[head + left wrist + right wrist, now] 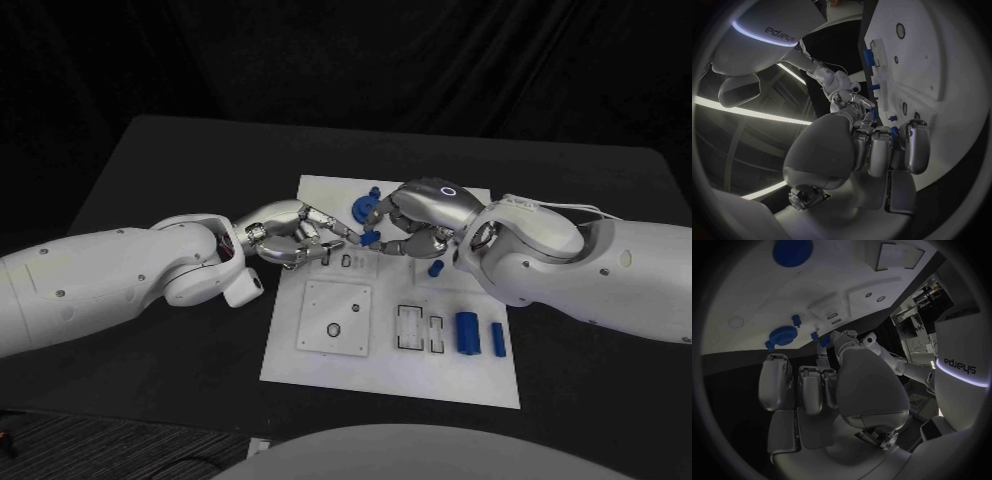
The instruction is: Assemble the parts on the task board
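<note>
Both hands at the task board point(325, 370) middle — left hand point(289, 238) and right hand point(421, 218) fingers together pinching one small blue part point(371, 238), blue cylinder point(467, 333) lying near the board's right edge.

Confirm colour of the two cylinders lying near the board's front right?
Blue; the cylinders show best in the head view.

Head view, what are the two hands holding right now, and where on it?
Both the left hand and the right hand meet fingertip to fingertip on one small blue part above the board; which end each pinches cannot be told.

One task board point(387, 345), two robot hands, at least five blue parts
</note>
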